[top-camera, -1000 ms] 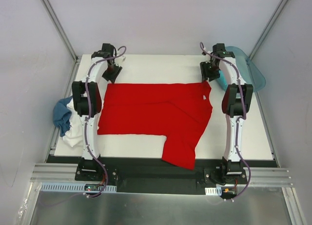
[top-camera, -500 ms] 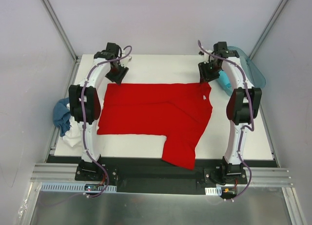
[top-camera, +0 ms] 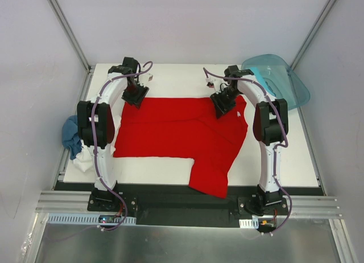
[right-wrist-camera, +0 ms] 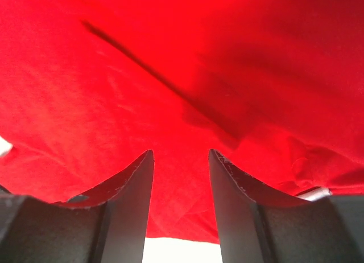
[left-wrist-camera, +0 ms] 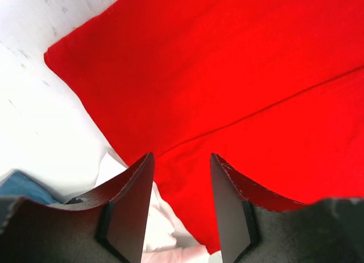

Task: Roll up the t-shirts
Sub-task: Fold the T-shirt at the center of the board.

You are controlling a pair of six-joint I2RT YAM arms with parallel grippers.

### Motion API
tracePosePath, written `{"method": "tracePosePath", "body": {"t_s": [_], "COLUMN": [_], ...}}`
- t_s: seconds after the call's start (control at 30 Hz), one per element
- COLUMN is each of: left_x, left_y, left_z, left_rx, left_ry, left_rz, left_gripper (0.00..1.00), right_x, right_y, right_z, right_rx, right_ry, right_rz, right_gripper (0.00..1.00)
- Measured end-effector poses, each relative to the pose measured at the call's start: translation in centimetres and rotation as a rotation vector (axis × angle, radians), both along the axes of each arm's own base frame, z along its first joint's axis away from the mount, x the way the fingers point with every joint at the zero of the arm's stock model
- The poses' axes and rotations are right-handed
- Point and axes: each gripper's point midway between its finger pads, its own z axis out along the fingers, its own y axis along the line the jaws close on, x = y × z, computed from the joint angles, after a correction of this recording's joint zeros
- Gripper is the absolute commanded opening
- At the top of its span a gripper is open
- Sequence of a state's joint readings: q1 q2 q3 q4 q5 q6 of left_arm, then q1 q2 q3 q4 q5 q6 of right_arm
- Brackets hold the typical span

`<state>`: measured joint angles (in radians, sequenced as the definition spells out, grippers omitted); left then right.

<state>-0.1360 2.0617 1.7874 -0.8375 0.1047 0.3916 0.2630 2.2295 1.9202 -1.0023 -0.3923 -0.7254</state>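
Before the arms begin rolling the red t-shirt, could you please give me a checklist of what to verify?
1. Red t-shirt lying flat, no bunching: ok.
2. Shirt wholly on the table: not ok, its near right part overhangs the near edge.
3. Left pincer open and empty above the shirt's far left corner: ok.
4. Right pincer open and empty above the shirt's right part: ok.
5. Either pincer touching the cloth: cannot tell.
6. Teal tub apart from the shirt: ok.
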Motion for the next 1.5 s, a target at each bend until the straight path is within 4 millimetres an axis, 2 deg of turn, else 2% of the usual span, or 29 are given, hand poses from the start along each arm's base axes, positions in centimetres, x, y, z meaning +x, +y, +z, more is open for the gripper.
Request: {"method": "tracePosePath", "body": {"t_s": [0.17, 0.5, 0.63, 0.67, 0.77, 1.0, 1.2, 1.4, 1.47, 1.5], "left_x": [-0.1, -0.2, -0.1, -0.2, -0.2, -0.2, -0.2, -0.3, -0.8, -1.0], "left_y": [0.0, 0.0, 0.0, 0.0, 0.0, 0.0, 0.0, 0.0, 0.0, 0.0], "left_z": [0.0, 0.0, 0.0, 0.0, 0.0, 0.0, 0.0, -0.3, -0.7, -0.9], "left_rx": [0.0, 0.0, 0.0, 0.0, 0.0, 0.0, 0.0, -0.001, -0.004, -0.006], "left_ry": [0.003, 0.003, 0.003, 0.003, 0.003, 0.003, 0.003, 0.01, 0.027, 0.035], "left_rz": [0.0, 0.0, 0.0, 0.0, 0.0, 0.0, 0.0, -0.002, -0.003, -0.004], "left_gripper": [0.44, 0.44, 0.43, 0.44, 0.43, 0.43, 0.43, 0.43, 0.43, 0.43], "right_x": [0.2, 1.5, 2.0, 2.0, 2.1, 2.6, 1.3, -1.3, -3.0, -3.7], "right_y": [-1.0, -1.8, -1.9, -1.9, -2.0, -2.4, -1.8, 0.2, 1.3, 1.9], "right_z": [-1.4, -2.2, -2.7, -2.8, -3.0, -3.2, -1.3, 1.3, 1.7, 1.8], "right_rx": [-0.036, -0.08, -0.09, -0.092, -0.099, -0.148, -0.182, -0.162, -0.142, -0.126], "right_ry": [0.016, -0.018, -0.026, -0.023, -0.028, -0.066, -0.113, -0.133, -0.1, -0.08], "right_rz": [-0.009, -0.006, -0.006, -0.006, -0.005, -0.01, 0.02, 0.077, 0.113, 0.134], "right_gripper": [0.47, 0.45, 0.33, 0.24, 0.12, 0.07, 0.05, 0.04, 0.09, 0.16]}}
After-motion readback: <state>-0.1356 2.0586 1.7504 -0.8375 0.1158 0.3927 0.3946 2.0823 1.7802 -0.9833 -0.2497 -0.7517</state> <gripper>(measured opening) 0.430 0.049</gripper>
